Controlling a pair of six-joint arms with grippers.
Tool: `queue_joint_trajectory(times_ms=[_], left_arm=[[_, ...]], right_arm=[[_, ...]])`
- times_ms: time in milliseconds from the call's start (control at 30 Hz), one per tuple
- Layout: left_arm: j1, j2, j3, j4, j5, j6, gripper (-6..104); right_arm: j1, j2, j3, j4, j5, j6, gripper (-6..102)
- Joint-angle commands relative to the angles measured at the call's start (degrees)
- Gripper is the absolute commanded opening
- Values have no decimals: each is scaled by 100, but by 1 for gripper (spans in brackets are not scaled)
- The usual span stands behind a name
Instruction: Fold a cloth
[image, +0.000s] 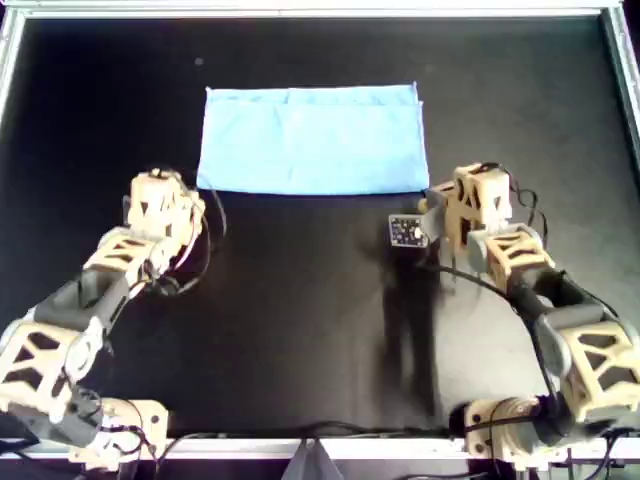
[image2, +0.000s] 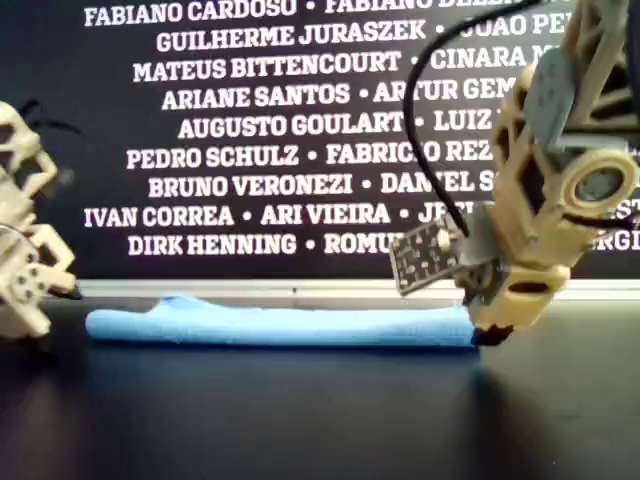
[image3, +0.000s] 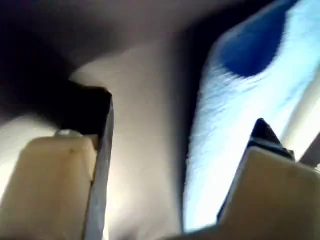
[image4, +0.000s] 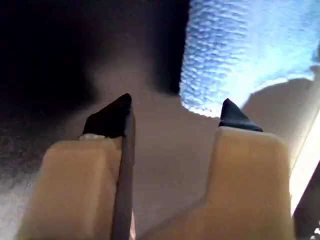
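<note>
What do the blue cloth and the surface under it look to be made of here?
The cloth looks like thin soft woven fabric, matte: the right wrist view shows a fine nubby weave, and its edges lie limp in flat layers. The table surface seems a dark matte mat or sheet, showing only dull glare; its exact material is unclear.

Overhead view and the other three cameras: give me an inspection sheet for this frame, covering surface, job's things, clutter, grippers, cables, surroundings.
Surface: black mat inside a metal-edged frame, bare apart from the cloth.
Job's things: cloth, light blue, lying flat as a wide rectangle with a layered far edge; it looks folded once.
Clutter: nothing seen.
Grippers: left gripper jaws apart, holding nothing, at one near corner of the cloth; right gripper jaws apart, holding nothing, at the other near corner.
Cables: black cables loop along both arms; none lies on the cloth.
Surroundings: dark banner with white printed names behind the table in the exterior view.
</note>
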Motion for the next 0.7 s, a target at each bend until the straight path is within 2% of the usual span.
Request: queue_joint_trajectory(times_ms=[0,400,667], left_arm=[[-53,-44,-299,-62,18,35,96],[-62,-141,-677,-62,18,26,96],[-62,-1011,-1494,-44,18,-44,96]], right_arm=[[26,9,-615,9,18,-44,70],[26,-431,-1266,35,26,-53,69],[26,-1099,-2382,1037,26,-53,69]])
